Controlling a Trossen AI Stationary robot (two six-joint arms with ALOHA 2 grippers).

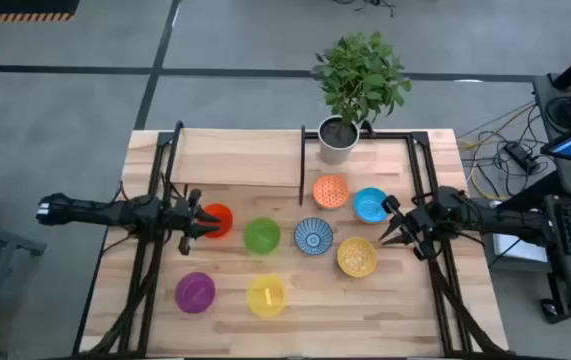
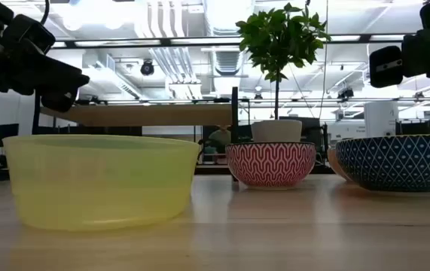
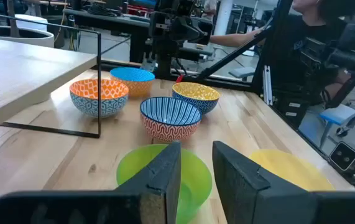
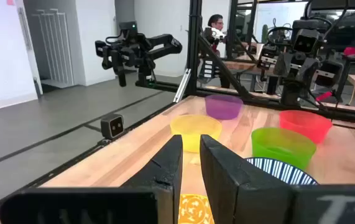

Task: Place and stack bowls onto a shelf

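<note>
Several small bowls sit on their bases on the wooden table: red-orange [image 1: 219, 221], green [image 1: 262, 235], blue-patterned [image 1: 313, 236], patterned orange [image 1: 331, 191], light blue [image 1: 370, 205], speckled yellow [image 1: 356, 256], purple [image 1: 195, 292] and yellow [image 1: 266, 296]. The shelf [image 1: 240, 155], a light plank on thin black posts, stands along the far side with nothing on it. My left gripper [image 1: 201, 222] hovers at the red-orange bowl's left rim, fingers a little apart [image 3: 196, 180], pointing over the green bowl [image 3: 193, 180]. My right gripper [image 1: 389, 226] hangs between the light blue and speckled yellow bowls, a narrow gap [image 4: 191, 168] between its fingers.
A white pot with a green plant [image 1: 338, 140] stands at the far edge by the shelf's right end. Black frame posts [image 1: 155, 200] run along both table sides. Bare tabletop lies along the near edge, right of the yellow bowl. A person [image 3: 314, 37] sits beyond the table's right side.
</note>
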